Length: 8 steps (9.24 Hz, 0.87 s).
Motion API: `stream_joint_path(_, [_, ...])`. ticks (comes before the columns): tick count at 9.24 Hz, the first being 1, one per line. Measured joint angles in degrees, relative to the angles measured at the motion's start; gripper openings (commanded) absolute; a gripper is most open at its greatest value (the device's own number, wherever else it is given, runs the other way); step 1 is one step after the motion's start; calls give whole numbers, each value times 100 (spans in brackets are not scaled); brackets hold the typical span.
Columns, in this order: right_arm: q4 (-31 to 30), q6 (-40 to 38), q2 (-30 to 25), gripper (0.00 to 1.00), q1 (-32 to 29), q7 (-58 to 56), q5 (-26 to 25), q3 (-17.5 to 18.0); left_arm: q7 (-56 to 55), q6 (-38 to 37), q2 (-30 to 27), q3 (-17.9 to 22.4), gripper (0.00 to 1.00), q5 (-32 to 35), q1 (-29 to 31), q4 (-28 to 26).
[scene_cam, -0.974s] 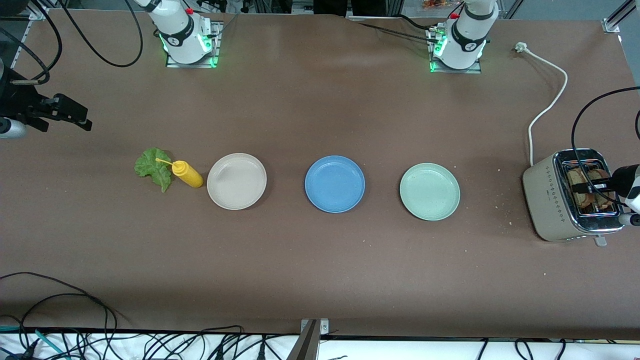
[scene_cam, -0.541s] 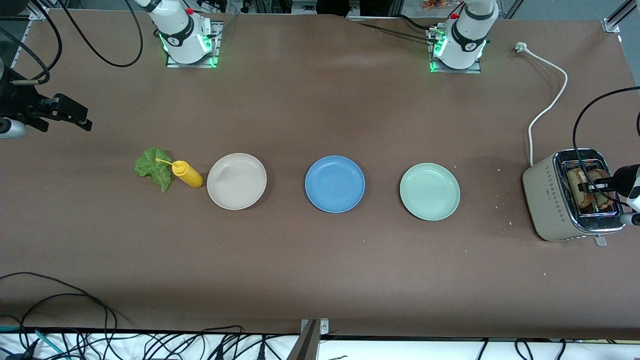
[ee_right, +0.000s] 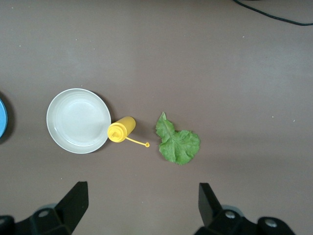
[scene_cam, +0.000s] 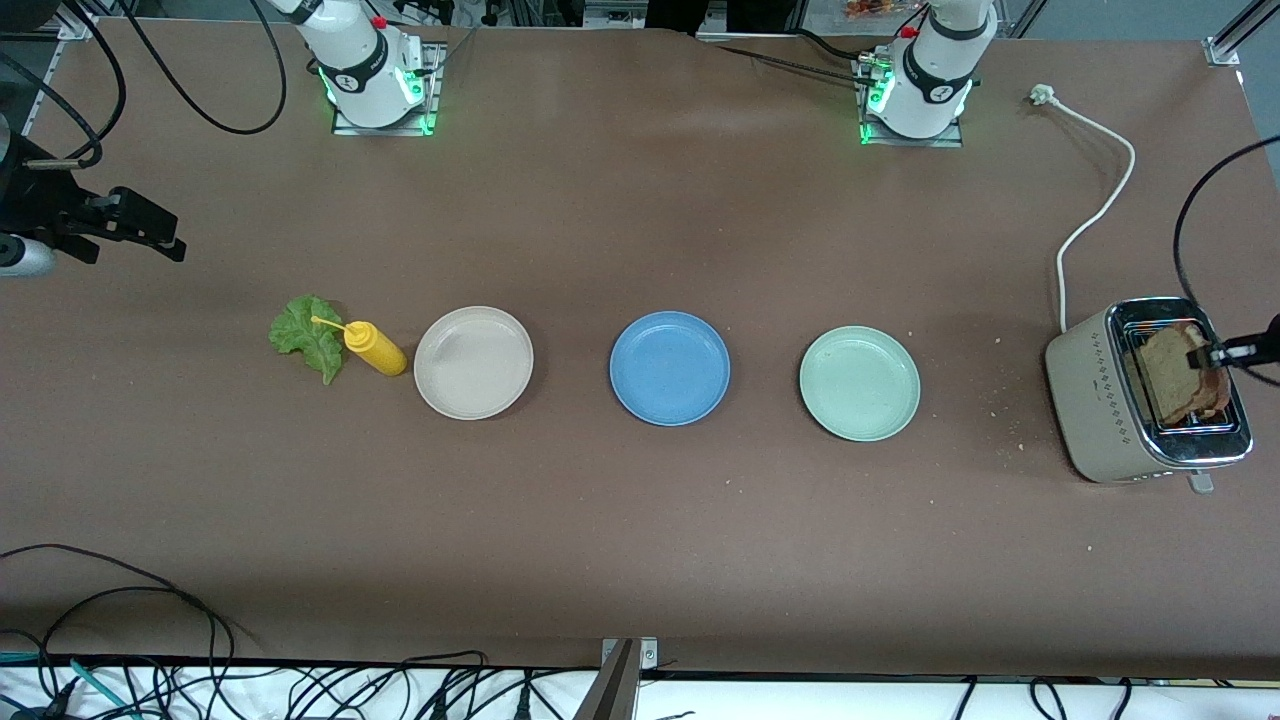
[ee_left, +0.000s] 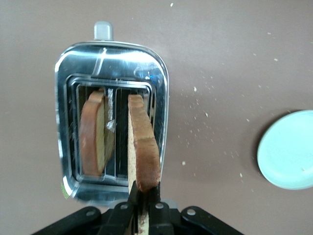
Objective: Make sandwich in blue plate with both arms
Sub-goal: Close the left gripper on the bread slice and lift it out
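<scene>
Bare table around blue plate (scene_cam: 669, 368); beige plate (scene_cam: 473, 362) and green plate (scene_cam: 859, 383) flanking, well apart

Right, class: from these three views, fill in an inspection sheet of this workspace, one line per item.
Surface: brown table, crumbs near the toaster.
Job's things: blue plate bare, between beige plate and green plate; lettuce leaf beside mustard bottle; one toast slice in its slot.
Clutter: nothing seen.
Grippers: left gripper shut on second toast slice, over the toaster; right gripper open, waiting.
Cables: white cord, unplugged.
Surroundings: loose cables at the front edge.
</scene>
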Motion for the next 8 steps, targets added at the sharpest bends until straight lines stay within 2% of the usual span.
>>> stream_joint_path(2, [1, -1, -1, 100, 2, 0, 0, 6, 0, -312, -518, -118, 0, 0, -7, 9])
stream_joint_path(4, [2, -2, -1, 100, 2, 0, 0, 9, -48, -365, -715, -263, 0, 0, -12, 1])
stream_joint_path(6, [2, -3, -2, 100, 1, 0, 0, 9, -798, -365, -693, -749, 0, -4, -18, -50])
stream_joint_path(7, [3, -4, -1, 100, 1, 0, 0, 9, -1374, -364, -661, -1071, 0, -196, -51, -135])
stream_joint_path(8, [3, -5, -2, 100, 1, 0, 0, 9, -1847, -364, -591, -1229, 0, -671, -126, -193])
